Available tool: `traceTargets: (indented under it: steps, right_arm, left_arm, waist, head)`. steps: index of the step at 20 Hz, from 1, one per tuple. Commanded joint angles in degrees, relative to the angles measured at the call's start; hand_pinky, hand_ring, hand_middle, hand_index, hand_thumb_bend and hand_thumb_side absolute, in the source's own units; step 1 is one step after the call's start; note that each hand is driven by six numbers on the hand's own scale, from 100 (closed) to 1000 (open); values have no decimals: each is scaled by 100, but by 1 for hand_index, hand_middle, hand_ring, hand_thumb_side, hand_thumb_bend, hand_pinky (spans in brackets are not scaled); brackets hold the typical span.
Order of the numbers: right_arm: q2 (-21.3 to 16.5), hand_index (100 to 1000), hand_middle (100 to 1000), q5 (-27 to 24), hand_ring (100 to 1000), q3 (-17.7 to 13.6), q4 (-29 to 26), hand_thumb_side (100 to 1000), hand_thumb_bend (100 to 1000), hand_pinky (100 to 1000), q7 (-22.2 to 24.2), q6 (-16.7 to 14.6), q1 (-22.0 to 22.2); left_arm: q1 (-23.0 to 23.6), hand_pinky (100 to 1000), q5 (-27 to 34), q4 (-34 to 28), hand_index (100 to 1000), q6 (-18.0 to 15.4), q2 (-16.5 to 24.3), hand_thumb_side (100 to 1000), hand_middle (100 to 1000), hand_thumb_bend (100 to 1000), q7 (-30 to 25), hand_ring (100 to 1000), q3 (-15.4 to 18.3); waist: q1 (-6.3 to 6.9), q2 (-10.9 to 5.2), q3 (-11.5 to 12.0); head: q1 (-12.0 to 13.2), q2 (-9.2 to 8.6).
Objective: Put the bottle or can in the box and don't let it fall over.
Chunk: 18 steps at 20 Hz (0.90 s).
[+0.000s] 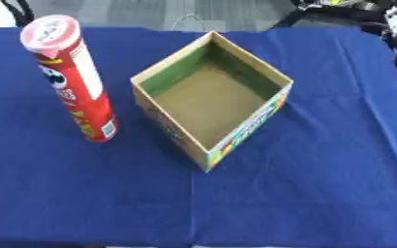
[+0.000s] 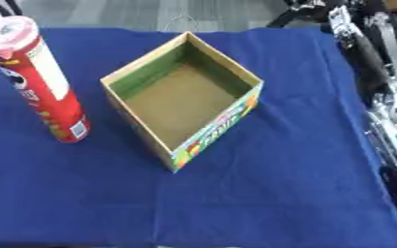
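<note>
Crisp can (image 1: 73, 82), red with a pale lid, upright on the blue-covered desk (image 1: 303, 193), just left of the open cardboard box (image 1: 208, 94) and apart from it. Nothing inside the box; nothing done yet, with grasp, lift and upright placement all left. Right arm (image 2: 387, 87) along the right edge, its hand impossible to judge; left hand out of sight.

Blue-clothed table (image 1: 320, 193), two things standing on it.
An open cardboard box (image 1: 210, 99) sits mid-table, turned corner-on; a tall red can (image 1: 70, 77) stands upright just to its left, apart from it. The right hand shows at the right edge, well away from them.
</note>
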Motion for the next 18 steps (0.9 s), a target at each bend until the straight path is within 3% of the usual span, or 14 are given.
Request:
traceTargets:
  steps: [1, 6, 12, 18]
  right_arm:
    - [-177, 989, 804, 31, 769, -18, -135, 678, 100, 832, 21, 8, -13]
    - [-208, 990, 804, 35, 769, 13, -135, 681, 100, 832, 61, 32, 14]
    - [-251, 990, 803, 49, 768, 52, -135, 687, 100, 833, 117, 82, 55]
    - [-318, 991, 803, 75, 768, 88, -135, 690, 100, 833, 173, 119, 114]
  left_arm:
    - [-246, 758, -154, -102, 823, 103, 668, 857, 895, 100, -100, 825, -20]
    - [-752, 773, -463, -102, 836, 721, 1442, 868, 887, 100, -785, 840, -335]
    - [-1404, 784, -409, -45, 847, 1416, 2041, 909, 891, 100, -1904, 849, -617]
    - [-2028, 798, -504, 522, 854, 1632, 2316, 946, 891, 100, -2885, 863, -1013]
  waist:
    - [23, -149, 11]
    - [65, -190, 1]
    - [122, -212, 23]
    - [192, -231, 63]
  head:
    - [-44, 36]
    - [-73, 75]
    - [-132, 139]
    - [-208, 189]
